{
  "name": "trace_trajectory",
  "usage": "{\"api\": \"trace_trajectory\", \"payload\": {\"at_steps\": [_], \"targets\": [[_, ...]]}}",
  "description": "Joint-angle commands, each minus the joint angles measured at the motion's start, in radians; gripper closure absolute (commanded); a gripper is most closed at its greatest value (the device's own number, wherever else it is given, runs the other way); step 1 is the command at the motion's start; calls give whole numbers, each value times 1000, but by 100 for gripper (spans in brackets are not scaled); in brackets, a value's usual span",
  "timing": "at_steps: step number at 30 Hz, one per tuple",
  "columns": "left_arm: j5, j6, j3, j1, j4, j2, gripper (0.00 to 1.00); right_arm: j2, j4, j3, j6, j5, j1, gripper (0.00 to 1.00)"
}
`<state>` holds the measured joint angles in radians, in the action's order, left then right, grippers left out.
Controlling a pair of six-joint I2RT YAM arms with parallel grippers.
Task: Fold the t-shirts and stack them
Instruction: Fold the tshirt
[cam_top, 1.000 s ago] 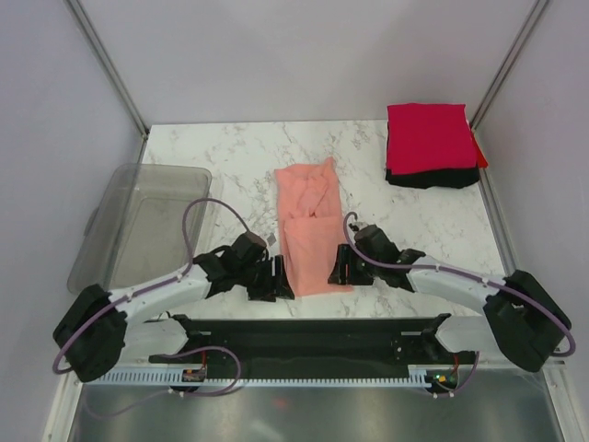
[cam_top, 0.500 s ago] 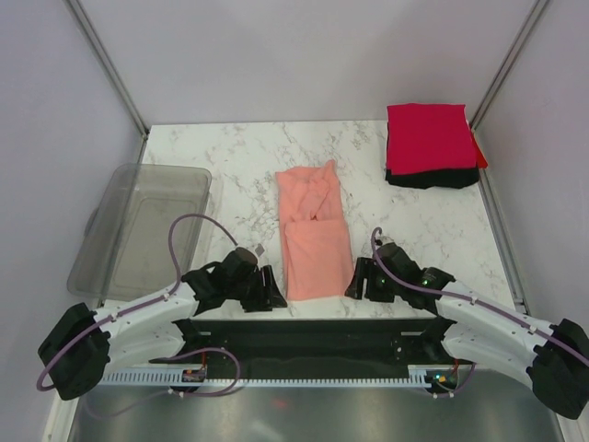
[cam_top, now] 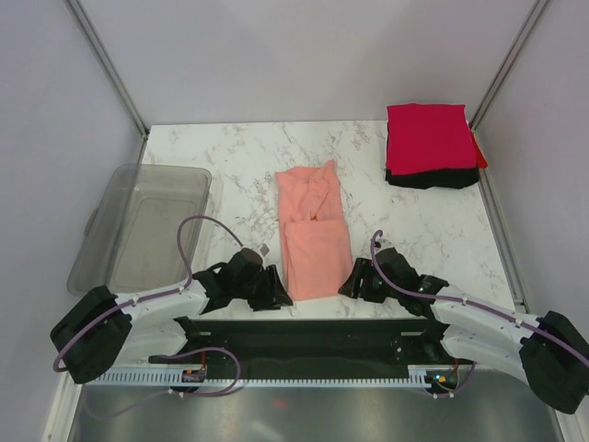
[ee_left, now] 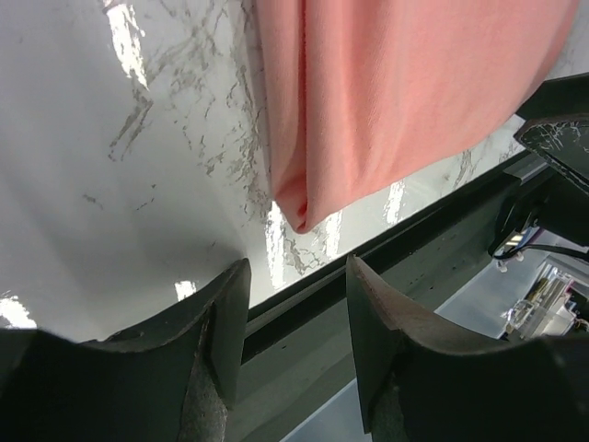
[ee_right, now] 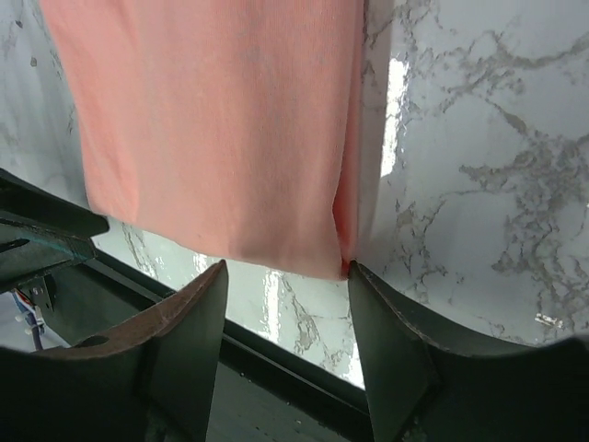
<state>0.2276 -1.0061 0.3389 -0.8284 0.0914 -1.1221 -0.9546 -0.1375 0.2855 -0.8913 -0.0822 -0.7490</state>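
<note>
A salmon-pink t-shirt [cam_top: 313,230] lies folded into a long strip in the middle of the marble table. Its near left corner shows in the left wrist view [ee_left: 386,110] and its near right corner in the right wrist view [ee_right: 221,129]. My left gripper [cam_top: 279,287] is open and empty just left of the near left corner; in its wrist view [ee_left: 296,276] the jaws sit over the table edge. My right gripper [cam_top: 352,279] is open by the near right corner; in its wrist view [ee_right: 287,272] one fingertip [ee_right: 363,276] touches the hem. A folded red t-shirt [cam_top: 429,138] lies on a black one [cam_top: 433,178] at the far right.
A grey see-through plastic tub [cam_top: 140,226] stands at the left of the table. The black base rail [cam_top: 313,336] runs along the near edge. Metal frame posts [cam_top: 109,64] rise at the back corners.
Both grippers moved slightly apart, then back in towards the shirt's near corners. The shirt's near half now lies flat.
</note>
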Motion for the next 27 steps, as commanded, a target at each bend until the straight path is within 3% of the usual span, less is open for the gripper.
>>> {"api": "trace_trajectory", "payload": {"at_steps": [1,12,27], "targets": [[-14,-23,-5,-8,-65,-30,47,-39,-7,-49,0,33,-1,38],[-68,-11,9,-8,-84,-82,51,-64,19,-72,8,39,-3,58],[-163,17,18,-6,-88,-96,66,-98,42,-89,14,39,-3,61]]}}
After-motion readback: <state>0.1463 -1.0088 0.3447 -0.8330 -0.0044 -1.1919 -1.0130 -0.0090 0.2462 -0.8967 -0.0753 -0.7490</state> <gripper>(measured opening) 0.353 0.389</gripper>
